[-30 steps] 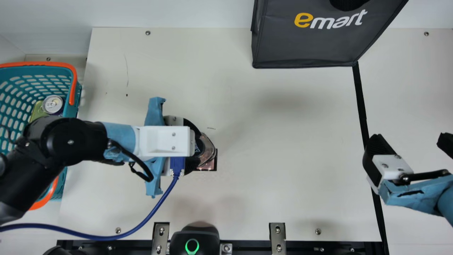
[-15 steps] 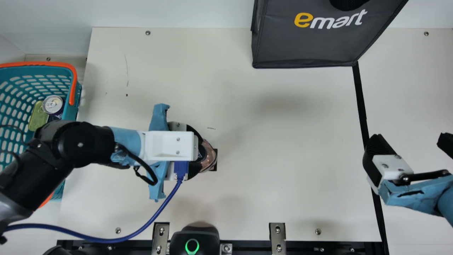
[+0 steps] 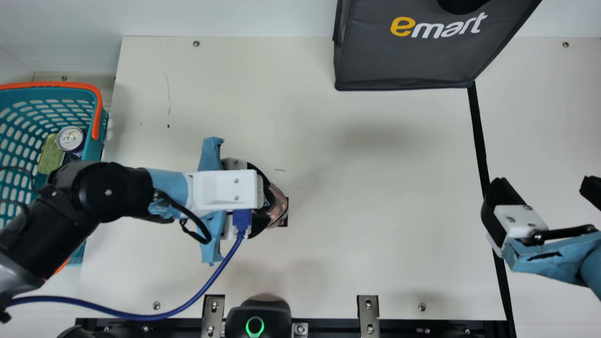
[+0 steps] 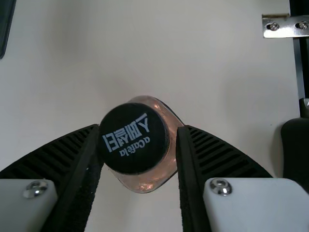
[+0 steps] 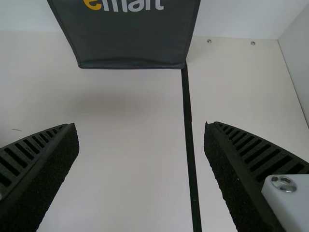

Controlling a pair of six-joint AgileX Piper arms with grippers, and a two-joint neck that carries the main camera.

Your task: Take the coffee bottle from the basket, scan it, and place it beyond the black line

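While the desk (image 3: 375, 188) stretches wide under everything, the black line (image 3: 478, 131) cuts across it towards its right end, running from the bag (image 3: 404, 61) at the far edge down to the near edge. At the left edge sits the basket (image 3: 51, 103), with a can (image 3: 70, 138) in it. Over by the black line hangs the right tool (image 5: 140, 125), its fingers spread wide around nothing. The left tool (image 4: 138, 128) points down over the left half of the desk, roughly midway between near and far edges, and appears to be opening around the coffee bottle (image 4: 140, 145) near its top. The bottle is out of the basket and close to upright (whether its base touches the desk, I can't tell).

I'd expect a fairly weighty, firm body that hardly gives, glossy enough to slide if the squeeze is weak or lopsided. The safest hold is probably the upper body, just under the cap (image 4: 133, 137), square between the pads; a grip on the cap alone could let the bottle swing or twist. Opening the grip looks like the step in hand, so a steady wrist matters, before the carry across the black line.
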